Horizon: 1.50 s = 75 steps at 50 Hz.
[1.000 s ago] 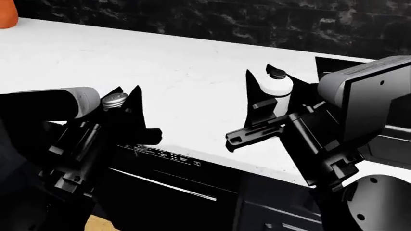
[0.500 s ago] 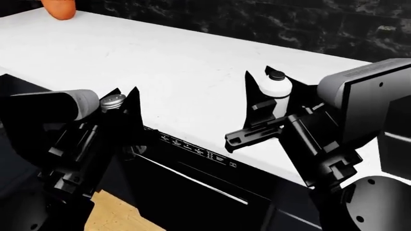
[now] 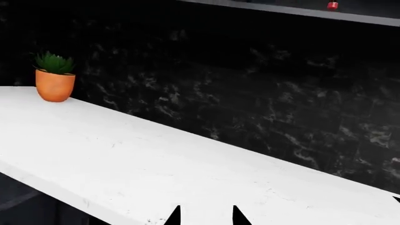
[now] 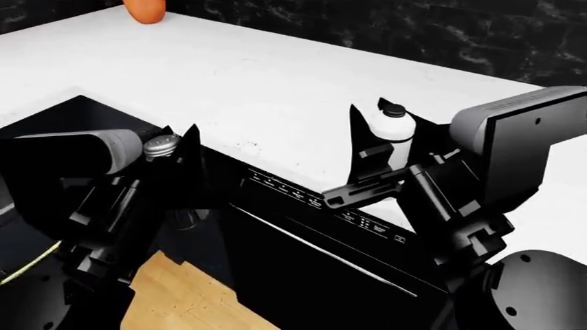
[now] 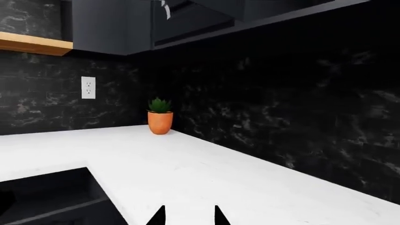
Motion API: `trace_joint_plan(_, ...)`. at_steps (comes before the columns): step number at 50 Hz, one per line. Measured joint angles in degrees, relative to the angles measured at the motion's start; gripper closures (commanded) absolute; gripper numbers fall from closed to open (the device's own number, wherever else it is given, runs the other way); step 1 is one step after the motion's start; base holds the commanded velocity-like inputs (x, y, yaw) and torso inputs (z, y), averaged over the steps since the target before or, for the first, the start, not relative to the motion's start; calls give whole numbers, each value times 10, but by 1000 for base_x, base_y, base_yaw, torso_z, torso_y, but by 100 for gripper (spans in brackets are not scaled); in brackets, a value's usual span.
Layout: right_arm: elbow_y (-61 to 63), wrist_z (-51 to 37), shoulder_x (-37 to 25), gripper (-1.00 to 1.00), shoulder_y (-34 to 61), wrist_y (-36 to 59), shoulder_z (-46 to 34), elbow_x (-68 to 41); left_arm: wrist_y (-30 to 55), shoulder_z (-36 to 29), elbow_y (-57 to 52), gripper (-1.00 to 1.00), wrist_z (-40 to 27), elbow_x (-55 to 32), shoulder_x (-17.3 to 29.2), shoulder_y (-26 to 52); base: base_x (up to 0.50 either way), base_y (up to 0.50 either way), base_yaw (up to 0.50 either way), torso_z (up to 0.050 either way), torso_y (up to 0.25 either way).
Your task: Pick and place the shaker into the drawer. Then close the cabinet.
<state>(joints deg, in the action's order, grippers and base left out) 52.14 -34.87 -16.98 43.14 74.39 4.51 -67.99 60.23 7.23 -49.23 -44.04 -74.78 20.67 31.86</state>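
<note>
In the head view my left gripper (image 4: 180,130) is shut on a silver-capped shaker (image 4: 163,146), held over the counter's front edge. My right gripper (image 4: 378,103) is shut on a white bottle with a black cap (image 4: 392,125), held above the white counter (image 4: 275,75). In the left wrist view (image 3: 206,208) and the right wrist view (image 5: 188,208) only the fingertips show, apart, with white counter between them; the held things are out of view. A thin brass-coloured strip (image 4: 27,267) shows at lower left. The drawer itself is partly hidden behind my left arm.
A potted plant in an orange pot (image 4: 145,9) stands at the counter's back corner; it also shows in the left wrist view (image 3: 55,80) and the right wrist view (image 5: 160,118). A black dishwasher front (image 4: 303,254) is under the counter. Wooden floor (image 4: 179,295) lies below. A black area (image 4: 73,117) fills the counter's inner corner.
The head view has swung left: the counter and orange pot slid right, and the counter's inner corner and wooden floor came into view. Both arms keep their pose and their loads.
</note>
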Motion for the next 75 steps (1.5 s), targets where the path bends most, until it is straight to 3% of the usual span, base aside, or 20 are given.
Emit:
trace_joint_plan(39,-7,-29,-16,100,-1,-30,-23,-9,-19,-5,4,100,8,8,15,-6,-259,428,0,1,1)
trace_joint_plan(56,-2,-59,-20,100,19,-29,-25,-46,-20,6,-1,100,-38,-60,33,32,-259,428,0,0,1)
trace_joint_plan(75,-5,-57,-27,100,17,-44,-37,-39,-24,-2,2,100,-35,-55,35,37,-259,428,0,1,1)
